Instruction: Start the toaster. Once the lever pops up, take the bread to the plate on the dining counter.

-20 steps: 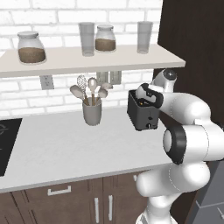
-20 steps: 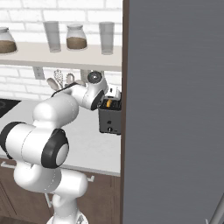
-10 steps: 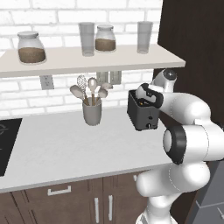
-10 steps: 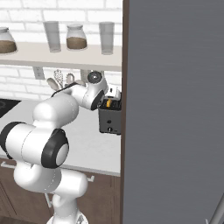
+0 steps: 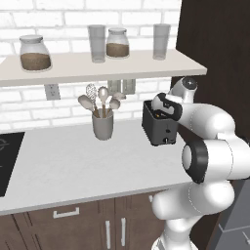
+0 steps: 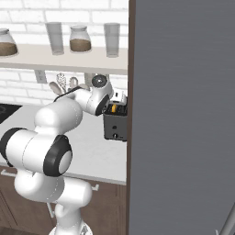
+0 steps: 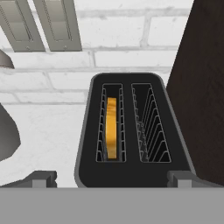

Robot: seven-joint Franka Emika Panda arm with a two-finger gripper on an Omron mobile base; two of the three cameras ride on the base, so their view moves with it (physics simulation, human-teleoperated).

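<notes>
The small boxy dark grey-black toaster (image 5: 158, 128) stands on the pale white table (image 5: 73, 166) beside a dark cabinet wall, right of a grey cup of utensils (image 5: 102, 124). The golden-crusted bread slice (image 7: 112, 127) sits upright in its left slot; the right slot is bare wire. The white arm's hand (image 7: 112, 177) hovers just above the toaster, fingers spread wide, grasping nothing.

A white brick wall (image 5: 58, 105) backs a pale worktop (image 5: 68, 166), with a shelf (image 5: 97, 68) above and dark drawers (image 5: 73, 227) below.
</notes>
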